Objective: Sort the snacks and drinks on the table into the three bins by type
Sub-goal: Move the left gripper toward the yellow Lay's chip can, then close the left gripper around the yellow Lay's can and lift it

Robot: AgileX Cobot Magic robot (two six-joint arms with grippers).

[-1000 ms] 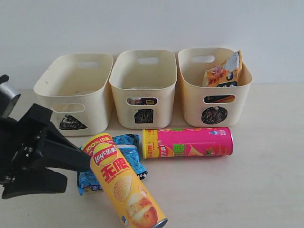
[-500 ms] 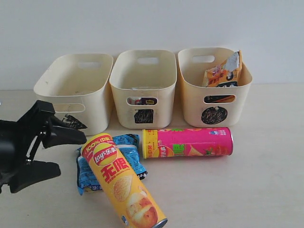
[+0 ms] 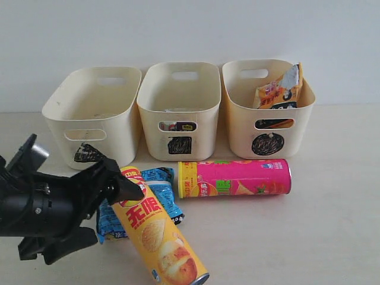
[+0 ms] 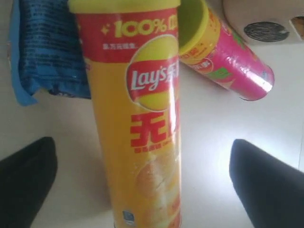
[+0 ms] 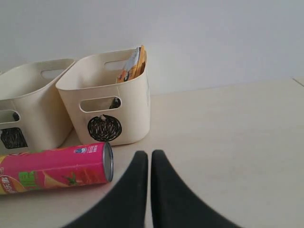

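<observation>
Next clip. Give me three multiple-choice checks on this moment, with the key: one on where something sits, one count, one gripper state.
1. The orange-and-black bag sits in the bin marked with: A a triangle; B a square; C a circle.
2. Chip cans lying on the table: A one; B two; C three.
3. The left gripper is: A shut on a can; B open, one finger on each side of a can; C shut and empty.
Key: 1 C, the bag pokes out of the circle bin. 2 B, only the yellow Lay's can and the pink can lie there. 3 B, the left wrist view shows its fingers apart with the yellow Lay's can between them.
</observation>
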